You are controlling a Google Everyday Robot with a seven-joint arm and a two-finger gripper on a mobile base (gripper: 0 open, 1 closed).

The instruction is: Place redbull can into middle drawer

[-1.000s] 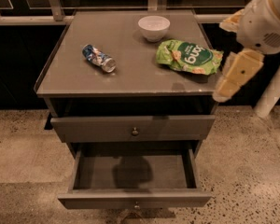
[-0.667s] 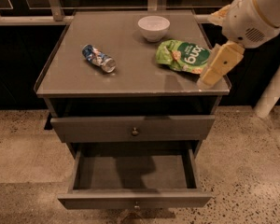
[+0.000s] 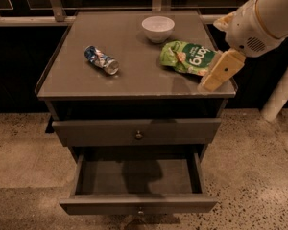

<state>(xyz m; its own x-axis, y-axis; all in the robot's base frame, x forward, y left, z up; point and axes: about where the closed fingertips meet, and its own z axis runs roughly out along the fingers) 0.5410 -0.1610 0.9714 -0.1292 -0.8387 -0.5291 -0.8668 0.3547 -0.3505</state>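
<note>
Camera view: a slim blue-and-silver redbull can [image 3: 101,60] is laid sideways on the flat grey cabinet top [image 3: 134,83], at its left. The wide grey wooden middle drawer [image 3: 137,176] is pulled out below. The pale yellow gripper [image 3: 220,72] is held at the top's right edge; it is fully open.

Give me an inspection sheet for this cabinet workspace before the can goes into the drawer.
Surface: grey tabletop, flat, holding three things.
Job's things: can lies on its side on the left part of the tabletop; middle drawer is pulled open, its floor in view.
Clutter: white bowl at the back; green snack bag on the right; upper drawer shut.
Grippers: gripper over the tabletop's right front corner, beside the snack bag, well apart from the can.
Cables: nothing seen.
Surroundings: speckled floor; white post on the right; metal rail behind.
</note>
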